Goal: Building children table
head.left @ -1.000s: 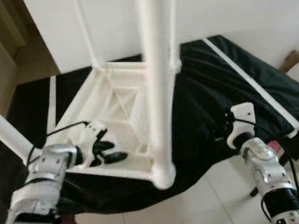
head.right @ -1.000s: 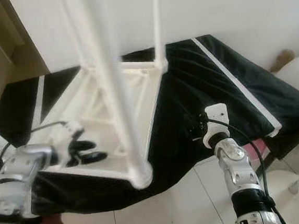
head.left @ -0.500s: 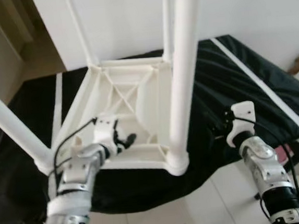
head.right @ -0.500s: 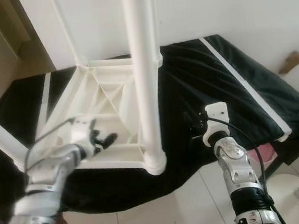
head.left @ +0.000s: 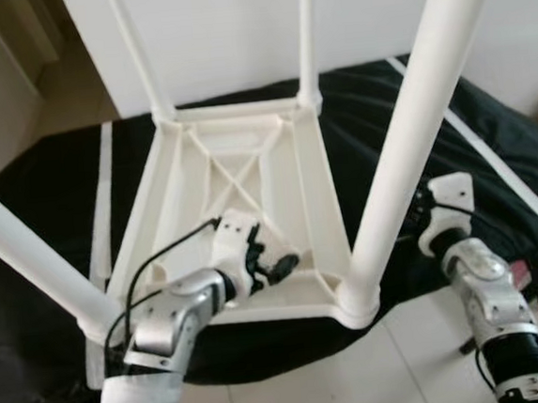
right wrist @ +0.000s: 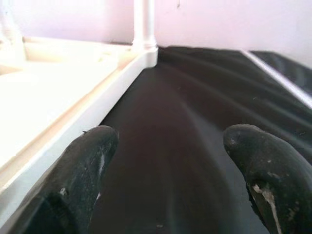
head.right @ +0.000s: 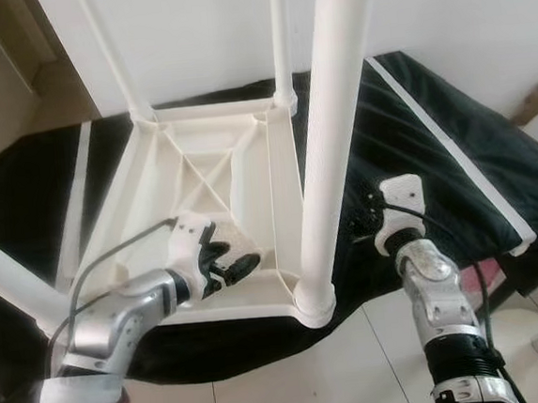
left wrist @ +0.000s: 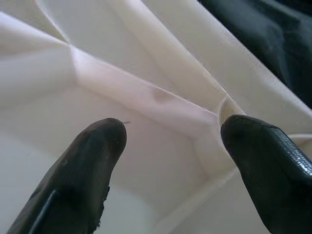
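Left end effector (head.left: pixel 276 263): fingers spread, gripping nothing, poised over the ribbed underside near the front rim of the white children table (head.left: pixel 248 180), which lies upside down, legs up, on a black cloth (head.left: pixel 52 197). Right end effector (right wrist: pixel 170 161): fingers apart, empty, above the cloth just beside the table's edge.

Both end effectors (left wrist: pixel 170 141) (right wrist: pixel 170 161) agape.

A black cloth (head.left: pixel 53 211) with white stripes (head.right: pixel 443 139) lay before me, a white wall (head.left: pixel 225 26) behind it, pale floor tiles (head.right: pixel 340 365) below.
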Robot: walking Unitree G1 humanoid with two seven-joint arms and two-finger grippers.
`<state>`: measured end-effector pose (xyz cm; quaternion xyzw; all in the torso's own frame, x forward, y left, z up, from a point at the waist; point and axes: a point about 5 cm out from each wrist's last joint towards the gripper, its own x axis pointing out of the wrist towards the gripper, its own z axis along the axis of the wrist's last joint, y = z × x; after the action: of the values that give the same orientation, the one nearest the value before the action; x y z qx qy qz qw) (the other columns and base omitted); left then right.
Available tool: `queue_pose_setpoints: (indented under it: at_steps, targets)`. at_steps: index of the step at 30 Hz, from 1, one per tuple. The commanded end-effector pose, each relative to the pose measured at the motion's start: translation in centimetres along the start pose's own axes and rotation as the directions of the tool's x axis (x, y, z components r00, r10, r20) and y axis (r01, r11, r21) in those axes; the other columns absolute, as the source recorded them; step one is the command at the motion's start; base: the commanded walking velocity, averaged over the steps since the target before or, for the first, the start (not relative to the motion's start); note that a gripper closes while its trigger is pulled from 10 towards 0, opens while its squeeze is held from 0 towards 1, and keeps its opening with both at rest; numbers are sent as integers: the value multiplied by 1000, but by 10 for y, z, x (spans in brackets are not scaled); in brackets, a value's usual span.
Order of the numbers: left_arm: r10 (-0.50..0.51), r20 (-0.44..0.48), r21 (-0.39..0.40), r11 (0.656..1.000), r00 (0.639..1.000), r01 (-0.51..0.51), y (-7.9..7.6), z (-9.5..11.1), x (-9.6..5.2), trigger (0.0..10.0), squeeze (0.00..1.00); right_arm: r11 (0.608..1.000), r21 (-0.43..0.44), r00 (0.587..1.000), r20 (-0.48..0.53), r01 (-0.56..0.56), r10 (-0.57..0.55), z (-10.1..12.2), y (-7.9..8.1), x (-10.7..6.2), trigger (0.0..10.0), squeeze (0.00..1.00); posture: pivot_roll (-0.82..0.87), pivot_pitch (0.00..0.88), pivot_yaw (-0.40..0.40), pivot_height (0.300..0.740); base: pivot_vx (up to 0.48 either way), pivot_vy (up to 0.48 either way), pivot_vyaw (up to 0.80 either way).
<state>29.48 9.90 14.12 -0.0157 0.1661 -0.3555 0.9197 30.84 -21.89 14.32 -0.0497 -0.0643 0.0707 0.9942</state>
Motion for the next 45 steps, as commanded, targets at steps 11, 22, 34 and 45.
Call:
queue_pose_setpoints:
  at_steps: [11, 22, 34, 45]
  targets:
    - [-365, 134, 131, 928, 921, 348, 20, 35, -52, 10000, 0, 949, -12, 947, -71, -316, 315, 18, -14, -42, 10000, 0, -42, 0, 59, 740, 0, 0, 0]
    - [-459, 36, 281, 857, 888, 432, 18, 36, -72, 10000, 0, 791, -70, 780, -238, -608, 579, 29, -18, -72, 10000, 0, -54, 0, 61, 740, 0, 0, 0]
    - [-516, -152, 313, 784, 843, 536, 17, 10, -78, 10000, 0, 510, 70, 489, -197, -858, 850, 39, 34, -79, 10000, 0, -52, 0, 53, 740, 0, 0, 0]
    - [-387, -334, 359, 791, 860, 495, 29, -23, -72, 10000, 0, 513, 67, 503, -124, -856, 856, 39, 61, -62, 10000, 0, -36, 0, 48, 740, 0, 0, 0]
